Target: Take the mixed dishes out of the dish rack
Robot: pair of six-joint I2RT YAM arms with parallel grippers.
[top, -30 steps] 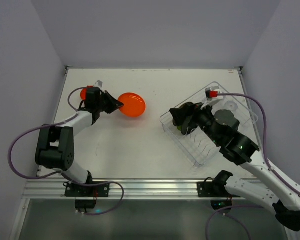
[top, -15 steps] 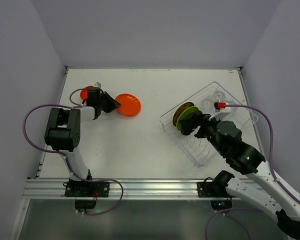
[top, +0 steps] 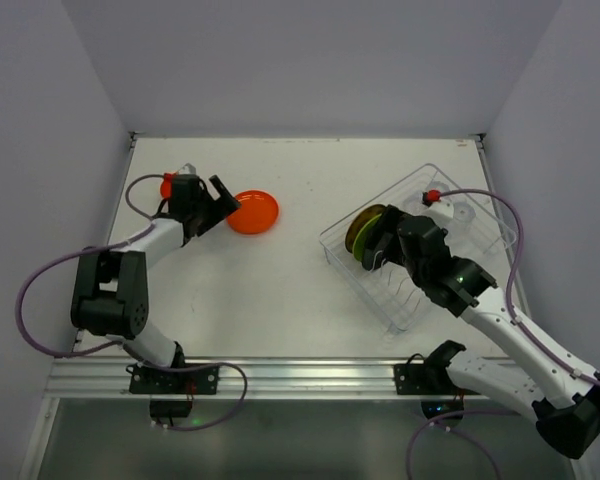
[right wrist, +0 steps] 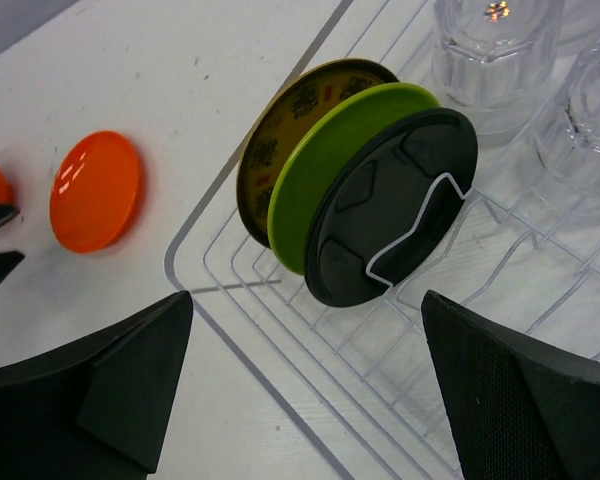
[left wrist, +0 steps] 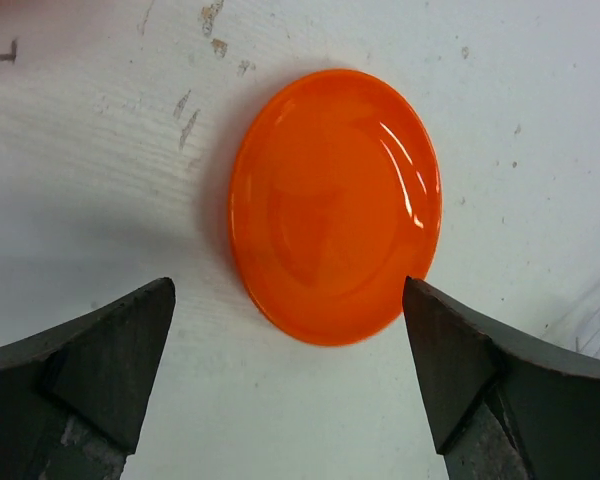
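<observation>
We see the left pincer [left wrist: 288, 300] standing wide open, one finger to each side of the orange plate [left wrist: 335, 205]. The plate lies flat on the white table [top: 310, 290] just ahead of the fingertips and touches neither of them. Behind this pincer, close by its wrist, a small orange-red bowl [top: 166, 185] shows only in part, so we cannot say how it sits. The right pincer [right wrist: 306, 300] is spread wide too and holds nothing. It hangs over one end of the dish rack [top: 405, 312]. Straight ahead of it, three plates stand on edge among the wire dividers [right wrist: 280, 335]: the dark plate [right wrist: 390, 200] nearest, the lime green plate [right wrist: 320, 160] just behind it, and the brown-yellow patterned plate [right wrist: 270, 150] farthest. Beyond the plates, to the pincer's right, clear plastic cups [right wrist: 490, 50] sit inside the rack
</observation>
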